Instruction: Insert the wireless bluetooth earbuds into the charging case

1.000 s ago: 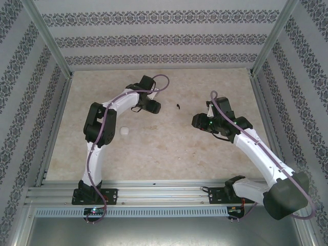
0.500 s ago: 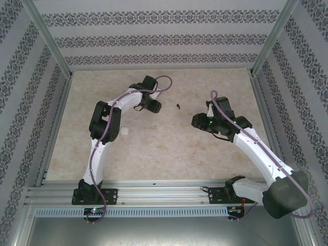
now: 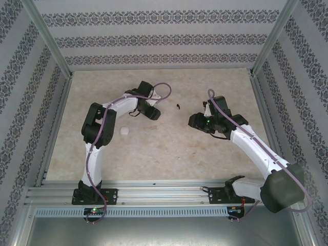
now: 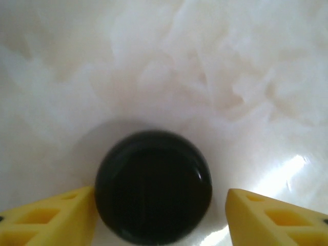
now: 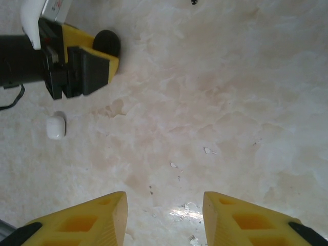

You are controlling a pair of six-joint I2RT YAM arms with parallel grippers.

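The charging case point(image 3: 124, 131) is a small white pebble lying alone on the table, near my left arm's elbow; the right wrist view has the same case point(image 5: 55, 127) at its left. A black earbud lies on the table between the grippers. My left gripper point(image 3: 153, 112) hangs low over the table and is open, straddling a glossy black round object point(image 4: 154, 187). That object touches the left yellow finger point(image 4: 56, 215), with a gap to the right one. My right gripper point(image 5: 165, 210) is open over bare table, nothing between its fingers, right of centre in the top view point(image 3: 192, 121).
A tiny black earbud point(image 3: 178, 106) lies between the two grippers. The beige marbled table point(image 3: 169, 154) is ringed by metal rails and patterned walls. From the right wrist, my left gripper's finger point(image 5: 77, 37) shows with the black round object point(image 5: 106, 42) beside it.
The left gripper has shifted slightly toward the near edge, and its elbow swung right, then back left. The right gripper has edged a little left. The white case has not moved.
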